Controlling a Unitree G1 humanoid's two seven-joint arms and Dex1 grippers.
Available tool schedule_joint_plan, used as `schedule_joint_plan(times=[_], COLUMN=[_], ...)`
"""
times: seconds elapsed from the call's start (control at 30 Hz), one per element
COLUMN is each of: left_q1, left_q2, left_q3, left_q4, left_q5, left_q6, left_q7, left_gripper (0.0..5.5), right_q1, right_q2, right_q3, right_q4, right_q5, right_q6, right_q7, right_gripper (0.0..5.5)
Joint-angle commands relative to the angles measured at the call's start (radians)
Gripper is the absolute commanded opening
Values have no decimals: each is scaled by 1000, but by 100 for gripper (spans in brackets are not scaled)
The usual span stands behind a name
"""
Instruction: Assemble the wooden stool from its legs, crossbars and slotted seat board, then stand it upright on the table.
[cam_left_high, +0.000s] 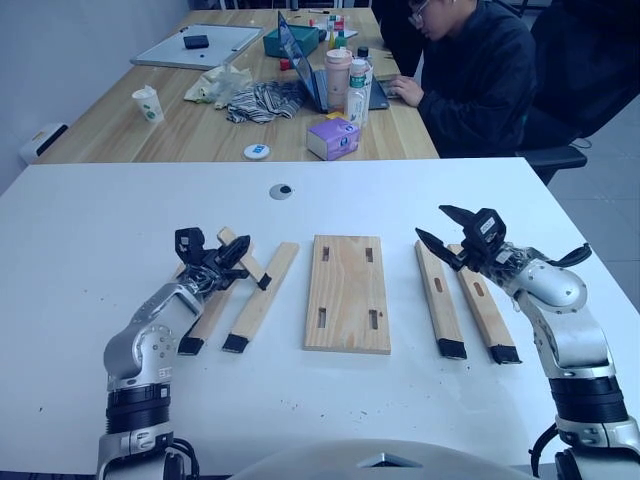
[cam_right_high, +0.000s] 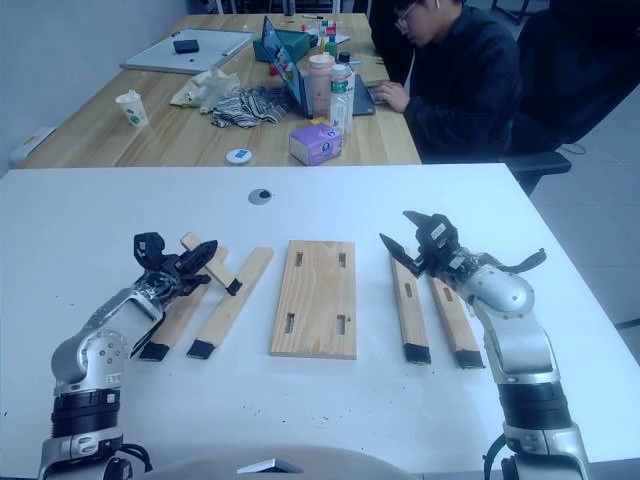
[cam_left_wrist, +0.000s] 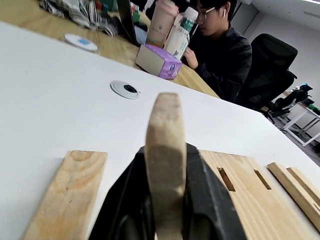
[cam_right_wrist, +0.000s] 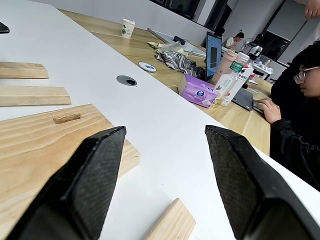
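**Wooden stool parts lie flat; the left gripper clamps a short bar**

Head views: the slotted seat board (cam_left_high: 347, 292) lies flat in the middle of the white table (cam_left_high: 120, 220), its long axis running straight away from the robot. To its left, the inner left leg (cam_left_high: 262, 297) and the outer left leg (cam_left_high: 208, 322) lie side by side. Both slant so that their far ends lean toward the board, and their black-capped ends are nearest the robot. To the right of the board, the inner right leg (cam_left_high: 438, 295) and the outer right leg (cam_left_high: 483, 308) lie close together. Their far ends lean slightly toward the board, and their caps are also at the near end. The left gripper (cam_left_high: 222, 262) is closed on a short bar (cam_left_high: 246, 258), which runs diagonally over the far end of the outer left leg. The right gripper (cam_left_high: 452, 238) sits at the far ends of the two right legs, spread wide and holding nothing. Whether it touches the wood cannot be told.

Left wrist view: the bar stands on edge, pinched between two black fingers (cam_left_wrist: 207, 195), with its rounded end pointing away across the table.

Right wrist view: the padded fingers (cam_right_wrist: 97, 175) stand far apart with nothing between them.
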Motion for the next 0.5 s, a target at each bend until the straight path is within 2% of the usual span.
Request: schedule_joint_plan(times=[0.03,0.23,0.33,0.5], left_q1=[89,197,236,252], left_q2=[-18,-24,1,55], left_q3=[-73,-164,-181,-244], left_q4=[24,63,173,297], left_q5=[154,291,341,360], left_q6=[-80,-282,-399,-395], left_q7=[57,18,-32,-116], left_gripper=[38,38,38,38], right_q1=[-18,-15,-7,0], right_q2=[-10,-14,-12,-11], right_q3=[10,11,11,12], right_q4=[9,11,6,2], right_q5=[-11,-14,-17,-20], right_q6=[-9,-12,-13,-13], right_q7=[6,11,8,6], right_gripper=[294,294,294,294])
